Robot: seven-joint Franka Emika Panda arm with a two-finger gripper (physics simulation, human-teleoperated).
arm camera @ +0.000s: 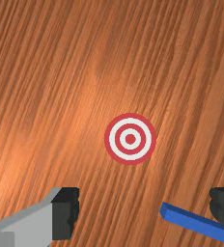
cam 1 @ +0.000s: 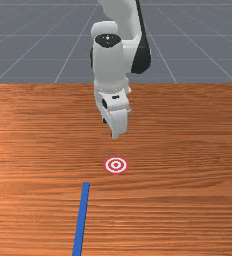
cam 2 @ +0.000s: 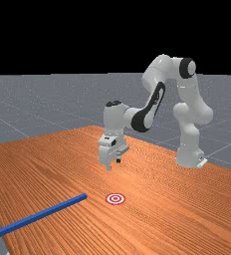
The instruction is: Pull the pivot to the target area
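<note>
In the far view my gripper (cam 2: 113,164) hangs above the table, with air beneath its tips. The wrist view shows the gripper (arm camera: 145,211) open, fingers wide apart. A long blue bar (cam 1: 81,220) lies flat in the front view's lower left and runs to the bottom edge. The red and white target (cam 1: 116,165) is up and to the right of the bar's upper end, apart from it. In the wrist view, one end of the blue bar (arm camera: 193,224) appears between the fingers, lower down on the table; one finger hides part of its length.
The orange-brown wooden table (cam 2: 152,219) lies under everything. In the far view the blue bar (cam 2: 40,215) reaches from left of the target to near the table's left edge. The arm's base stands at the far view's right.
</note>
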